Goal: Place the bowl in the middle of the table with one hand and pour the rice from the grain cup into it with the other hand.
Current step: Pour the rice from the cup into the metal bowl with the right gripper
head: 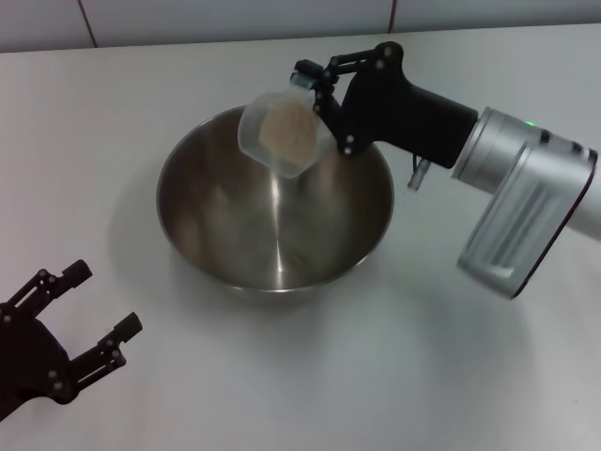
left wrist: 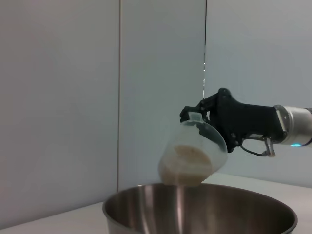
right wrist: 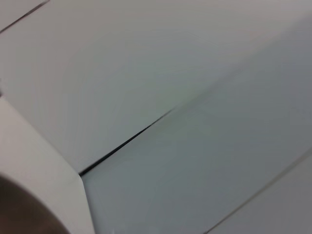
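Note:
The shiny steel bowl stands in the middle of the white table. Above its far rim my right gripper is shut on the clear grain cup, which is tilted steeply with its mouth toward the bowl. The rice lies heaped against the cup's lower side. In the left wrist view the tilted grain cup hangs just over the bowl, with rice piled at its lip and the right gripper on its upper rim. My left gripper rests open at the table's near left, apart from the bowl.
A tiled wall runs behind the table's far edge. The right forearm reaches in over the right side of the table. The right wrist view shows only wall panels, part of the white table and a slice of the bowl.

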